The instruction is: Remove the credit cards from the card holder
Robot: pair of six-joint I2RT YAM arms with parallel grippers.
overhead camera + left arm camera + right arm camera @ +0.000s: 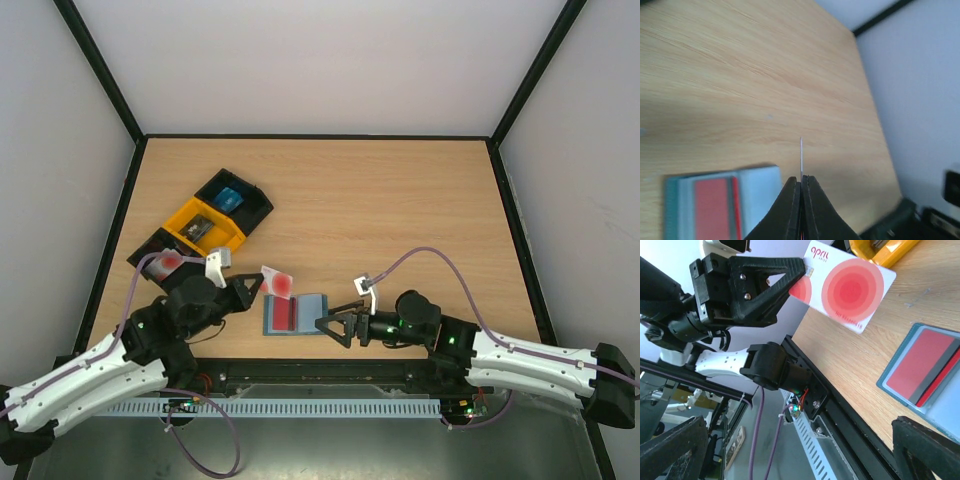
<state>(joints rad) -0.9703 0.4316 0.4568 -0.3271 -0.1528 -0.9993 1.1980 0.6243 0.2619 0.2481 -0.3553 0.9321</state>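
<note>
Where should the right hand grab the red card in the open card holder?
The red card lies flat in the card holder, so only an edge can be pinched: probably the one by the fold, coming over the bare right half.

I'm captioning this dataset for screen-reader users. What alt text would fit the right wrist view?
The left jaws pinch a white card with red circles by its corner, held above the wooden table. At right the blue-grey card holder lies open on the table, a red card in it; the right jaws stand open and empty.
</note>
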